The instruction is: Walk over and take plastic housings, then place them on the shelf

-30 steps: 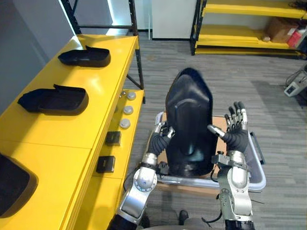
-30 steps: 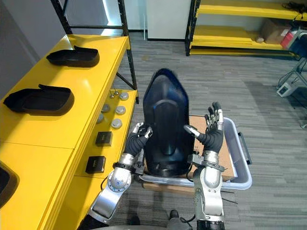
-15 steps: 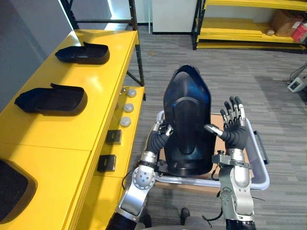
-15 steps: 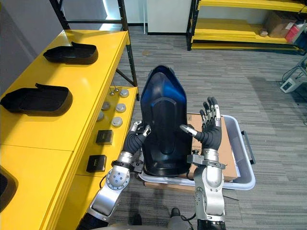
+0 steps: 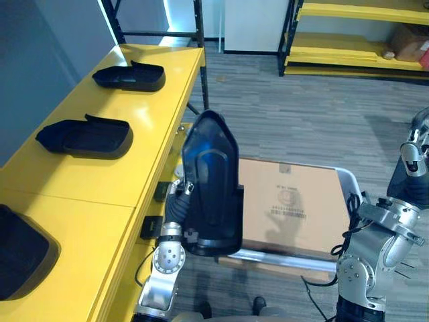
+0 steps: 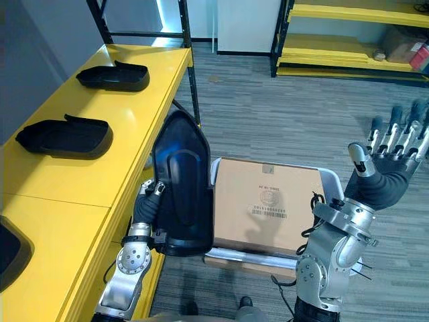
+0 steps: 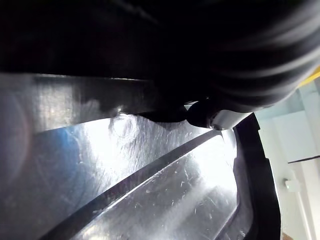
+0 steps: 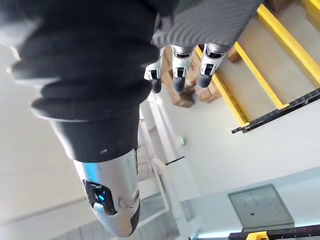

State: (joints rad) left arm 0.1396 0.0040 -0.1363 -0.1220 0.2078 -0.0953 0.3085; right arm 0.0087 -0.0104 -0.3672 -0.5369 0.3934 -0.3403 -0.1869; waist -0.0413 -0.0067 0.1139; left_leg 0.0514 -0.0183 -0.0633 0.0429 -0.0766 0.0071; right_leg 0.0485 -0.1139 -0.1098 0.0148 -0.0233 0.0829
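One housing (image 5: 211, 181) now in left hand (image 6: 149, 200) alone; right hand (image 6: 387, 176) lifted away, spread.

Silver-grey arms (image 6: 133, 260), dark ribbed wrist covers (image 8: 85, 65), silver dark-tipped fingers (image 8: 180, 62)

A flat brown cardboard box (image 6: 271, 201) lies in a pale grey plastic crate (image 5: 349, 180), covering most of its opening. The crate stands on another brown cardboard box above a grey striped carpet floor (image 6: 281, 121). Small black boxes (image 5: 149, 228) sit left of the crate. A white cabinet (image 5: 255, 23) stands at the back.
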